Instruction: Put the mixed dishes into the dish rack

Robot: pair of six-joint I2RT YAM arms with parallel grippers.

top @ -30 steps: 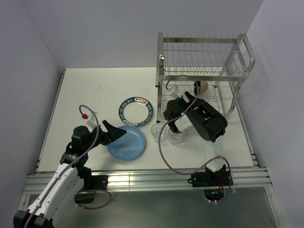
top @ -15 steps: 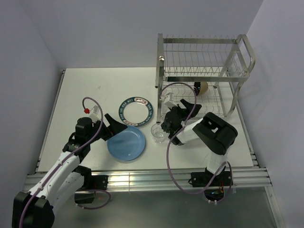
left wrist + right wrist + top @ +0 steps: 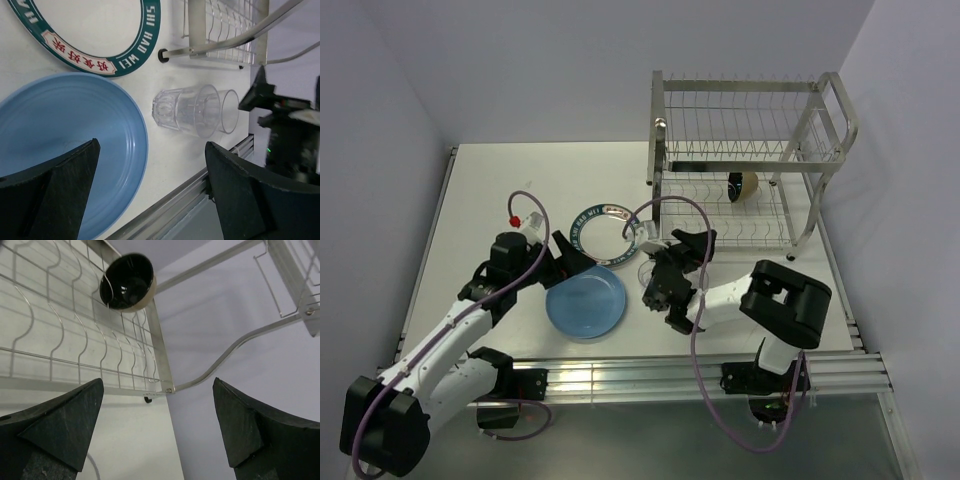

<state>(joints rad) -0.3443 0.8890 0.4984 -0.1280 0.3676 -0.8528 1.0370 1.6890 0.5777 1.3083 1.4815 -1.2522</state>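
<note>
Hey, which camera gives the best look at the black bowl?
Right wrist: the bowl appears large, tilted in the rack wires, with its dark inside showing. The top view shows it small on the lower shelf. The left wrist view misses it.

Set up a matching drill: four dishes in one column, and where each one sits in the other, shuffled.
Dishes
1. small black bowl
2. light-blue plate
3. white plate with teal lettered rim
4. clear glasses

Places
A. on the table, nearest its front edge
B. on the lower shelf of the dish rack
C. on the table, just right of the light-blue plate
D. on the table, just behind the light-blue plate

Pairs: 1-B, 2-A, 3-D, 4-C
</note>
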